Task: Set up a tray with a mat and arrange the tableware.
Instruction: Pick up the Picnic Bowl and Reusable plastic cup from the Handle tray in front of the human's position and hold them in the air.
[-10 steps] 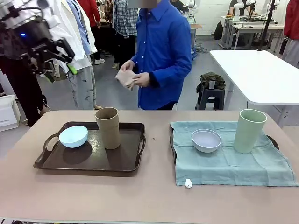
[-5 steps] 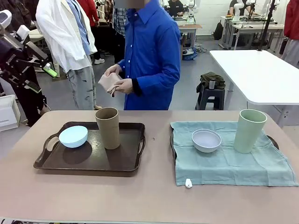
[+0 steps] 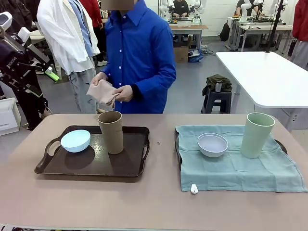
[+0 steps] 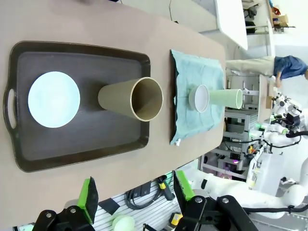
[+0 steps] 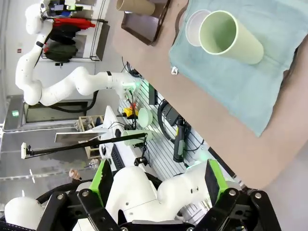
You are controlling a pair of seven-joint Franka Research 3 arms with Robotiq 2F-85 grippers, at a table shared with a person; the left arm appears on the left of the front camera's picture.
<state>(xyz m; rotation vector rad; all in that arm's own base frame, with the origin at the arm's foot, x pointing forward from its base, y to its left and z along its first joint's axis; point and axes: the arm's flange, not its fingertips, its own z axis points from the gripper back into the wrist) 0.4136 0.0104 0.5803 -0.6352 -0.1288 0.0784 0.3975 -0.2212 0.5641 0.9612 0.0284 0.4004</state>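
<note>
Since the earlier frame the person at the far edge of the desk point(image 3: 154, 207) has stepped toward its left end, and the folded beige cloth point(image 3: 100, 91) in both of the person's hands point(image 3: 124, 93) now sits lower, above the far left part of the desk. The tableware has not shifted.

Left claw point(image 3: 41, 79): raised off the desk beyond its far left corner. In the left wrist view its green-padded fingers stand wide apart, holding nothing and touching nothing.

Right claw point(image 5: 159, 180): fingers likewise spread wide, empty, high above the right end of the desk.

Left half of the desk: a dark brown tray point(image 3: 91, 166) with no mat on it. The light blue bowl point(image 3: 75, 140) sits at the tray's left end. The brown cup point(image 3: 111, 131) stands upright just right of it, about midway between the tray's near and far edges, the two close but apart.

Right half of the desk: a teal mat point(image 3: 240, 168) spread over a second tray, of which a dark handle point(image 3: 281, 145) shows at the right end. The whitish-grey bowl point(image 3: 212, 144) rests on the mat's left part. The pale green cup point(image 3: 257, 134) stands upright on its right part, apart from the bowl. A small white tag point(image 3: 194, 189) lies at the mat's near left corner.
</note>
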